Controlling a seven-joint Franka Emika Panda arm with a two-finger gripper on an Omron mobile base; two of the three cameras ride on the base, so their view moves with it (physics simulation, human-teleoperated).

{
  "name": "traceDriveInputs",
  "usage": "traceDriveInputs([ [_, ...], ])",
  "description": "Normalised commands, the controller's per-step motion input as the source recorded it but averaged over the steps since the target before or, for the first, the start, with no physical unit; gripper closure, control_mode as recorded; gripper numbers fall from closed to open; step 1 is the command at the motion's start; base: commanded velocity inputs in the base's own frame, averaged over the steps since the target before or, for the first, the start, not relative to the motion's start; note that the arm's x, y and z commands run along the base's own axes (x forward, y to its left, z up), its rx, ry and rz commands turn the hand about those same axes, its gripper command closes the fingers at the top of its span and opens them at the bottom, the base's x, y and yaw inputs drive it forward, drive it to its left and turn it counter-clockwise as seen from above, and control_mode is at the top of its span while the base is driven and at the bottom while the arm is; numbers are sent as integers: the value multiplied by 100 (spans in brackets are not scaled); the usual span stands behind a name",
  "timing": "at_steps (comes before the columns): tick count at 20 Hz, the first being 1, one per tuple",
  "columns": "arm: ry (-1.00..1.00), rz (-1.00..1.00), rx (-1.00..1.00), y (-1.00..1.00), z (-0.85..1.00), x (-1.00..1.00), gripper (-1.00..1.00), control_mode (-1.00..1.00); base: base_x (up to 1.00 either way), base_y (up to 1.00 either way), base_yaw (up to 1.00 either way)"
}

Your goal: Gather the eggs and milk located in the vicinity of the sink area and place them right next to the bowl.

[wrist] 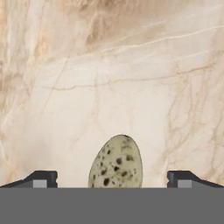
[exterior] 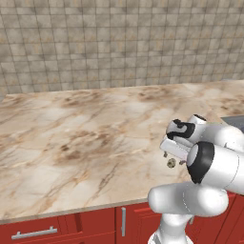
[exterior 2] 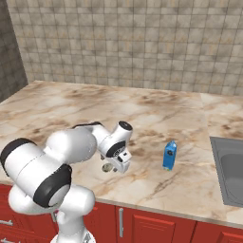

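1. Marbled tan surface [exterior 2: 156,118] runs wide along a wall of grey-beige tiles [exterior: 119,43], with red cabinet fronts [exterior: 62,228] below its front edge.
2. At the far right in the right base view, the corner of a grey steel sink [exterior 2: 230,171] is sunk into the surface.
3. From where I stand the white arm folds over the front part of the surface, its hand pointing down toward the stone.
4. The gripper [wrist: 112,179] has its fingers [wrist: 41,178] spread as wide as they seem to go, one dark tip at each side of the hand view, with nothing clamped between them.
5. A small speckled olive-tan egg [wrist: 116,162] lies on the surface in the gap between the fingers, clear of both tips, with open stone on each side of it.
6. In the left base view the egg [exterior: 170,163] shows as a tiny spotted lump just below the hand; in the right base view the egg [exterior 2: 107,167] peeks out just under the hand.
7. I cannot tell from these views whether the fingertips touch the surface or hang just above it.
8. The blue milk carton [exterior 2: 169,155] stands upright on the surface, well off to the side of the fingers toward the sink, between the hand and the basin and apart from both.
9. Beyond the fingers, the veined stone stretches away to the tiled wall.
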Motion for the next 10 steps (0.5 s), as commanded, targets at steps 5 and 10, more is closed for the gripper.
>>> traceDriveInputs([
  [5,1,4,0,0,-15,14,-100,-100,0,0,0],
  [10,5,2,0,0,-14,1,-100,-100,0,0,0],
])
